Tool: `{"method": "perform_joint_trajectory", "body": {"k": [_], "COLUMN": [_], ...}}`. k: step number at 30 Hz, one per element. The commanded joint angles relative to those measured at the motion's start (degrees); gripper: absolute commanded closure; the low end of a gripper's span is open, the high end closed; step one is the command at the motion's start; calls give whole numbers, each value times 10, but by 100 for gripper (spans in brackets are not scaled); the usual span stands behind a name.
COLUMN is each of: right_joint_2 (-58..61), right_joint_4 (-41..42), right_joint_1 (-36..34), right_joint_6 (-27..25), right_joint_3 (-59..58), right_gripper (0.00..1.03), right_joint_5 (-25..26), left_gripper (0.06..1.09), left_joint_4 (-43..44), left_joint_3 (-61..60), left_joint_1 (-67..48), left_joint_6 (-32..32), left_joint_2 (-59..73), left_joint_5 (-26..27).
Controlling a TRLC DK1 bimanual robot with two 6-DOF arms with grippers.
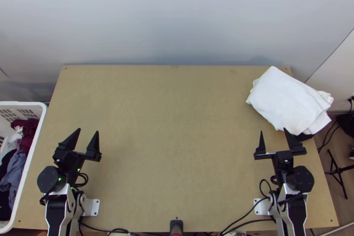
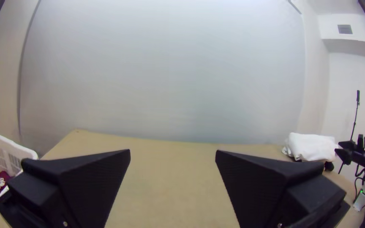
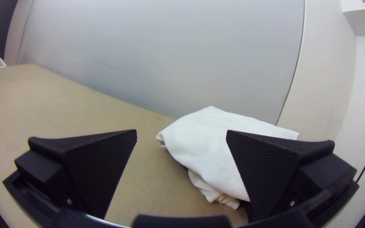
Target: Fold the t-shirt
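From here, the left gripper (image 1: 88,130) and right gripper (image 1: 273,130) both have their jaws wide apart, empty. The white cloth (image 1: 287,98), bundled in layers, lies toward the table's (image 1: 177,147) far right corner, just beyond the right jaws.

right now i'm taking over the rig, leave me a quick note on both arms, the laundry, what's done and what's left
Left end effector: open, holding nothing, above the table's left side.
Right end effector: open, holding nothing, close to the white cloth.
Laundry: white cloth folded in layers at the far right corner, something black under its near edge; basket with more clothes at the left.
Done: only that white cloth looks folded; can't tell if it is the t-shirt.
Left: probably get a t-shirt from the basket, spread it, fold it.
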Motion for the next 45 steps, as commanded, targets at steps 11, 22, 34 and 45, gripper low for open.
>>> {"method": "perform_joint_trajectory", "body": {"k": [11, 22, 34, 45], "right_joint_2": [0, -2, 90, 381], "right_joint_4": [0, 3, -94, -435], "right_joint_1": [8, 19, 3, 21], "right_joint_6": [3, 35, 37, 85], "right_joint_3": [0, 5, 194, 660], "right_gripper": [4, 4, 5, 5], "right_joint_5": [0, 12, 31, 31], "left_gripper": [10, 10, 11, 11], "left_joint_4": [1, 0, -4, -294], "left_joint_3": [0, 4, 94, 474], "left_joint_1": [-15, -17, -20, 187], "left_joint_6": [-85, -151, 127, 269], "left_joint_2": [0, -1, 36, 347], "left_joint_5": [1, 1, -4, 15]}}
